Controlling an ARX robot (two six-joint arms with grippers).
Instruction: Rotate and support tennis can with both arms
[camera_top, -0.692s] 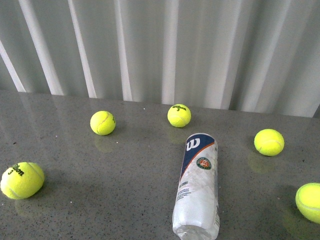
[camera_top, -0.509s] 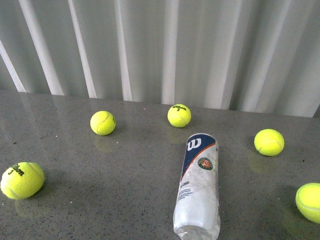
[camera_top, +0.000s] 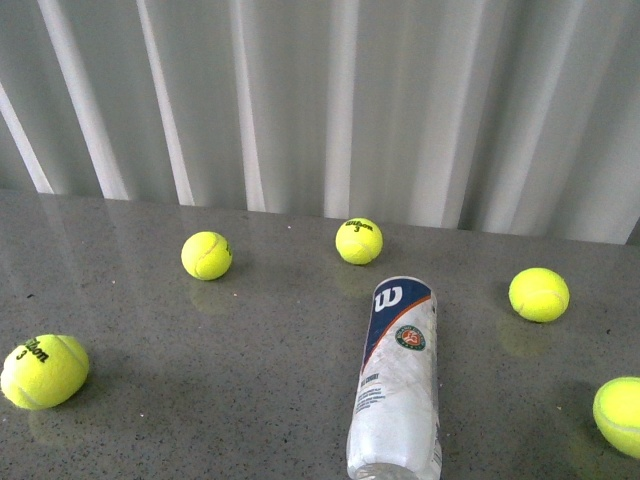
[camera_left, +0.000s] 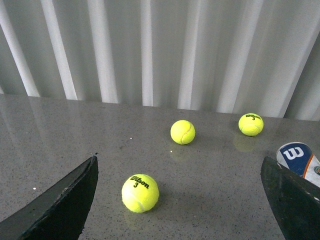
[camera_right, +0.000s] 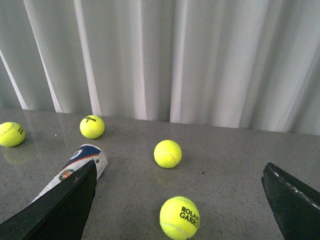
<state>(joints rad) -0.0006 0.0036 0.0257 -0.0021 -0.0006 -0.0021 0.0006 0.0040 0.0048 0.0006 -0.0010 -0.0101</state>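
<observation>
Black jaws frame both wrist views, and on each arm they stand wide apart with nothing between them: left gripper (camera_left: 178, 165) gaping, right gripper (camera_right: 179, 165) the same. Neither arm shows in my front view.

Closest in, between 12 and 1 o'clock, the tennis can (camera_top: 397, 380) lies flat on the grey table (camera_top: 250, 410). Its near end is cut off by the frame and its W-logo end points away toward 12. The near left ball (camera_top: 44, 371) sits at 9 o'clock and the near right ball (camera_top: 620, 415) at 3, both well apart from the can.

Further out I've got the far left ball (camera_top: 206, 255) at 11, the middle ball (camera_top: 358, 241) at 12 just beyond the logo end, and the far right ball (camera_top: 539, 294) at 2. Behind them hangs the pale pleated curtain (camera_top: 400, 100).

Now the change: everything in the front view has slid slightly down the frame, all together, spacing kept. I read that as my camera shifting, not the can rolling, since the logo faces up exactly as before. So the can is untouched and no rotation has begun. Both arms have to close in on it first.
</observation>
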